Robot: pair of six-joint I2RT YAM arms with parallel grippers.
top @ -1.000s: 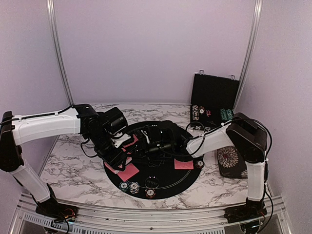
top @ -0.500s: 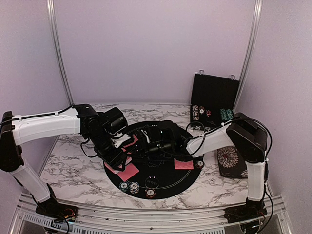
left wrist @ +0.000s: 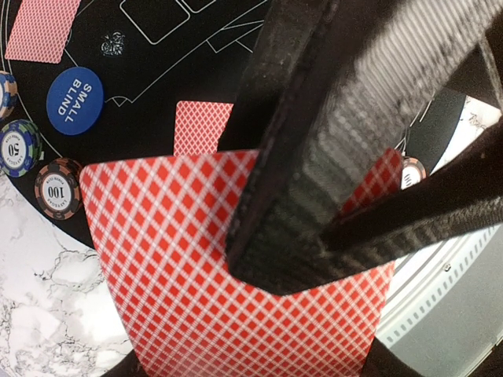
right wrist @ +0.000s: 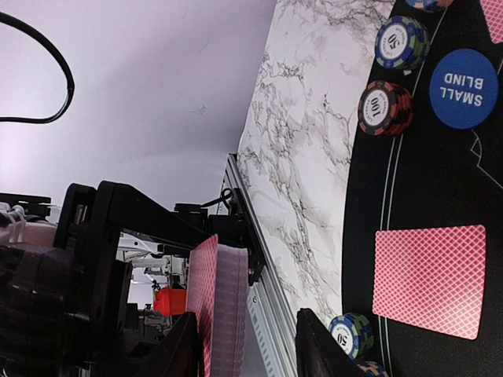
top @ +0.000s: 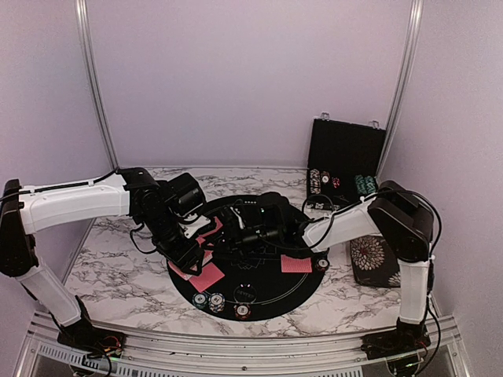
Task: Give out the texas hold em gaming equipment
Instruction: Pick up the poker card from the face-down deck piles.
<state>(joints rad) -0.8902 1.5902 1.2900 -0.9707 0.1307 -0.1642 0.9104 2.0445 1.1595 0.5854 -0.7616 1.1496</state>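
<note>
Deck [right wrist: 226, 302] grasped in left end effector [left wrist: 314, 251]; right end effector [right wrist: 247, 349] released, fingers astride its edge. Should pinch only outermost card [right wrist: 203, 302], then slide it off slowly.

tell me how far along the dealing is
Done: face-down cards, chip stacks and the small blind button lie on the mat. In hand: left claw clamps the deck, right claw open around its edge. Left: that thick deck, more chips in the case.

Red-backed card stack [right wrist: 224, 314] upright, edge-on; single card [right wrist: 431, 279], chips [right wrist: 385, 108], blue btn [right wrist: 464, 88] flat.
</note>
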